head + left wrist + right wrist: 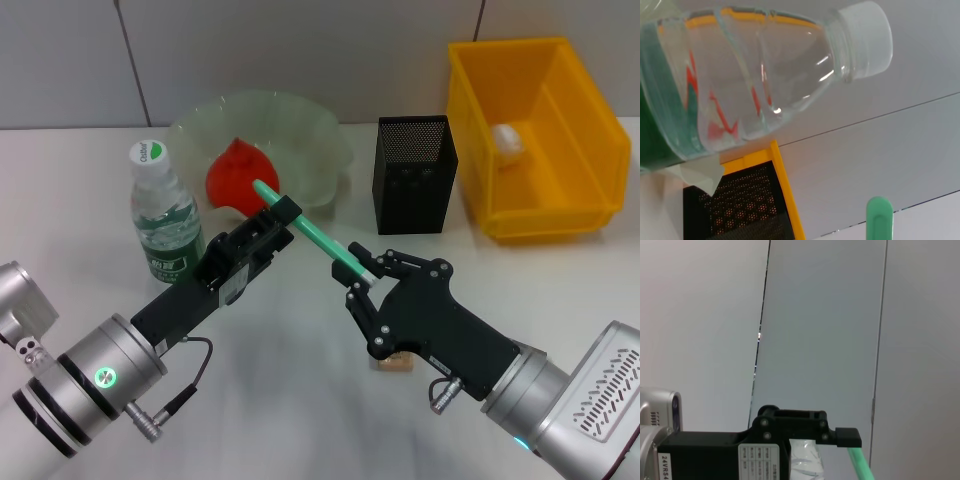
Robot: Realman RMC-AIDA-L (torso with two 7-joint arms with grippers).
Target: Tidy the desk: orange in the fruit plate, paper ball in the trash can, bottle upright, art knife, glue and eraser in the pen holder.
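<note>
art knife [312, 232], slim green plastic: held mid-air before the black mesh pen holder [414, 172], the left gripper [283, 213] opening and the right gripper [362, 274] clamped on it. risk: mistimed handover release drops it.

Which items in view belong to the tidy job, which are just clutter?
Job: orange in fruit plate; bottle; pen holder; trash can holding paper ball; eraser; green art knife between left end effector and right end effector.
Clutter: none visible.
</note>
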